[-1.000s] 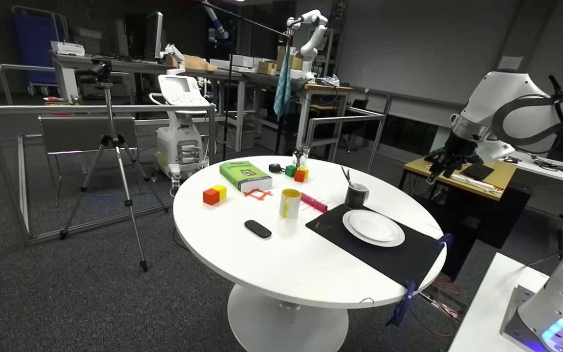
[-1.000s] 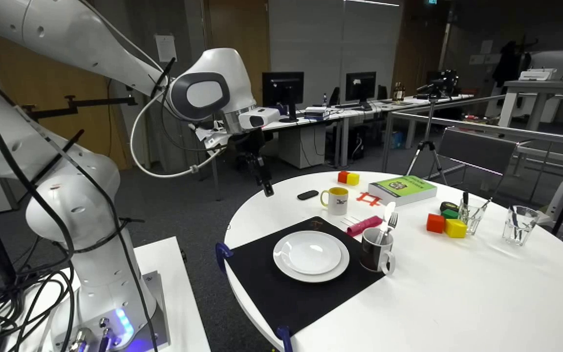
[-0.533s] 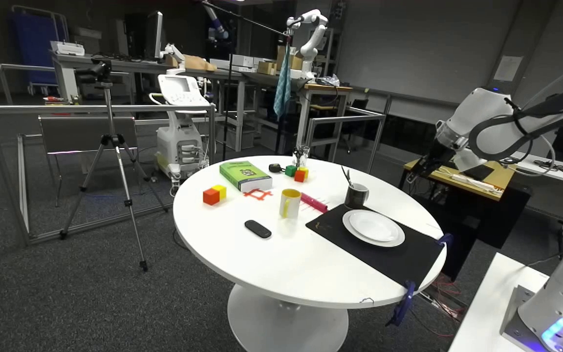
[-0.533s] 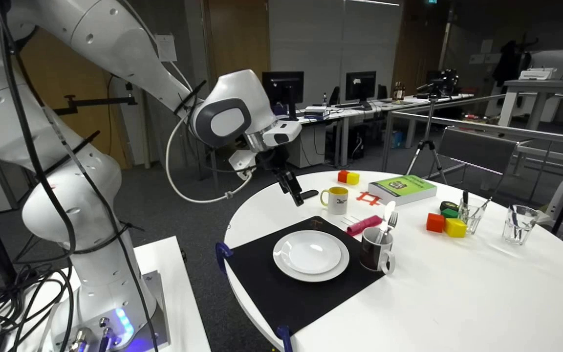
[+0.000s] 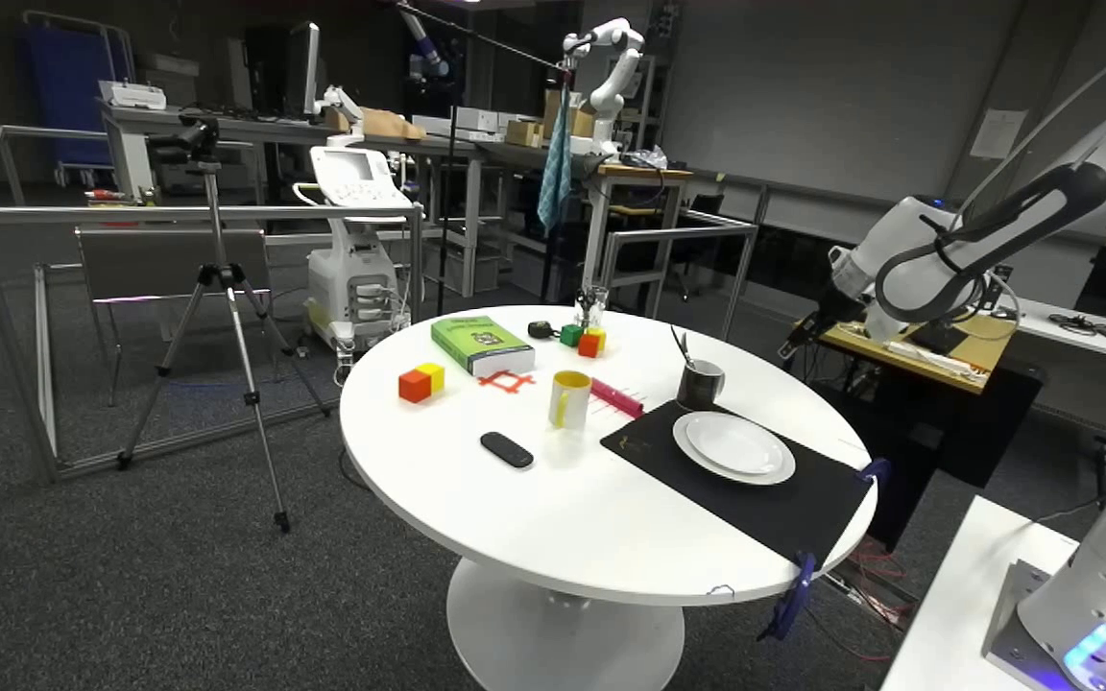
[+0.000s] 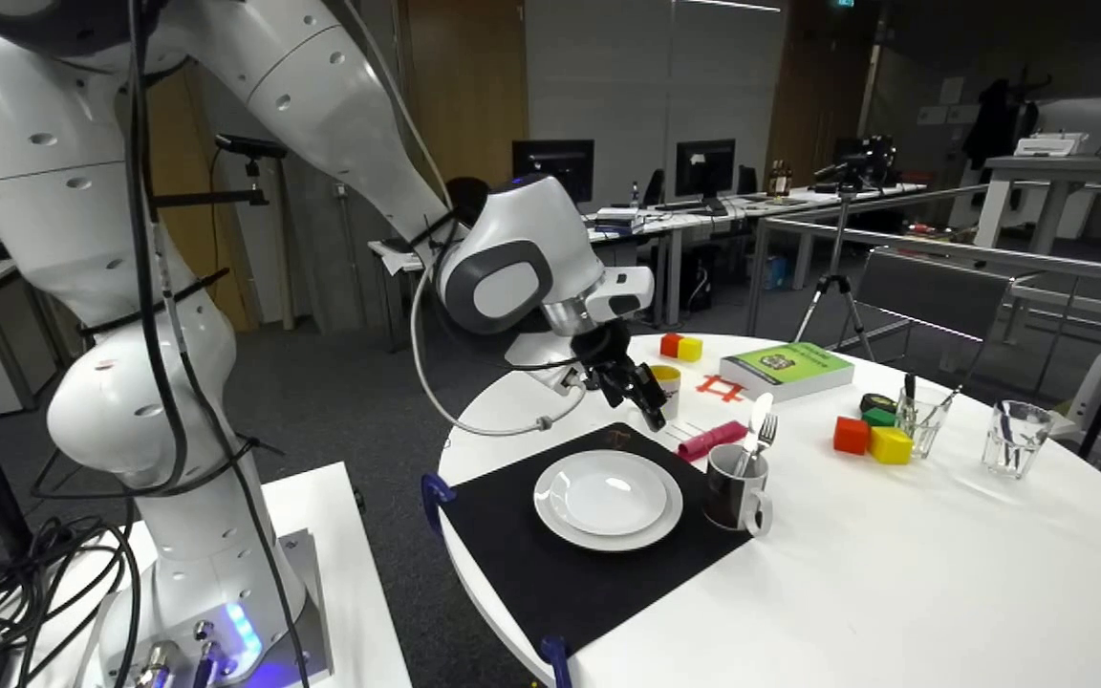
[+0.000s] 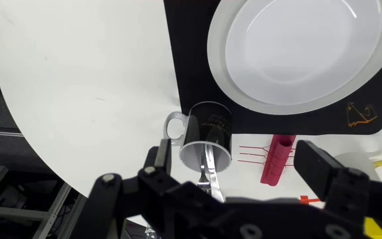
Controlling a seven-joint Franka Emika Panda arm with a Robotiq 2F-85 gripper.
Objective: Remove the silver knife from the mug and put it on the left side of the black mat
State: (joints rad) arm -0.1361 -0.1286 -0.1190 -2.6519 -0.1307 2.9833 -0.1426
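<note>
The silver knife (image 7: 213, 177) leans out of the mug (image 7: 211, 124) beside a fork (image 7: 203, 180). This dark mug with its pale rim and handle stands at a corner of the black mat (image 7: 191, 59). In both exterior views the knife (image 6: 759, 413) pokes above the mug (image 6: 723, 499). My gripper (image 7: 235, 156) is open, its fingers wide apart with nothing between them. In an exterior view the gripper (image 6: 644, 409) hangs in the air above the far edge of the mat (image 6: 550, 592), apart from the mug. The knife's lower end is inside the mug.
Two stacked white plates (image 6: 608, 497) rest on the mat. A yellow-lined cup (image 5: 569, 401), a pink holder (image 7: 278, 159) with thin prongs, and a green book (image 5: 483, 345) share the table. Colored blocks (image 6: 871, 441) and glasses (image 6: 1017, 440) stand farther off. Blue clamps (image 6: 436, 497) grip the table edge.
The arm has swung over the table, bringing the gripper lower and closer to the mug. The objects on the table have stayed put, and the gripper is still open.
</note>
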